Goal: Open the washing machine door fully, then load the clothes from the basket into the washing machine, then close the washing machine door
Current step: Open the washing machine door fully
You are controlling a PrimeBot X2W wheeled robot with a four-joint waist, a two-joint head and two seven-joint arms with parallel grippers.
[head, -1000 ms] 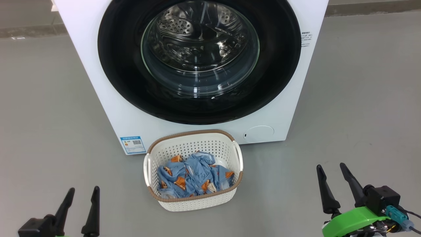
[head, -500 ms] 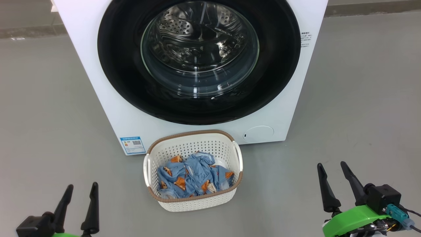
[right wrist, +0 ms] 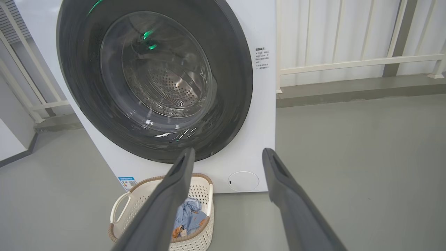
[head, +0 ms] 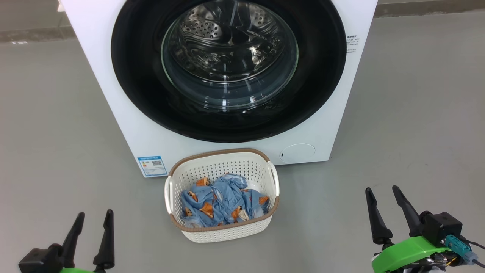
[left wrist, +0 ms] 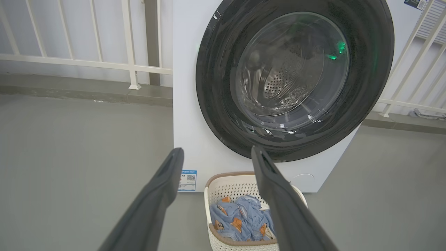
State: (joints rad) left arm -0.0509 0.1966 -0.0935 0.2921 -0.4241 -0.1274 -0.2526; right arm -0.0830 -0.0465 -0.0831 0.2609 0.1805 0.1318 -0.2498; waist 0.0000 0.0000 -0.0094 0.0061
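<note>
Since a second back barely anything has changed: the whole head view has slid a hair, washing machine [head: 121, 140] and basket [head: 223, 235] together, so that's the camera nudging, not the things. Meanwhile the left end effector [head: 95, 212] sits a touch higher in frame than before, and the right end effector [head: 380, 187] is about the same. Both have fingers spread wide with nothing between them, low, well apart from everything, either side of the basket. Up top the washing machine door [head: 136, 76] is shut flush on the machine, black rim seated all round, steel drum visible through the glass. That basket stands on the grey floor [head: 57, 132] just in front of the machine, below the door, between the blue label [head: 152, 166] and the round white flap [head: 297, 152]. All the clothes [head: 221, 204] are bunched inside it, below the rim.

Meaning for task: nothing started, step one pending. Judgement: arms at ready pose, next is a reach for the door edge; which side carries handle or hinge can't be told from these views. With the basket close under the door, the swing may pass over it; looks clear, not certain.
</note>
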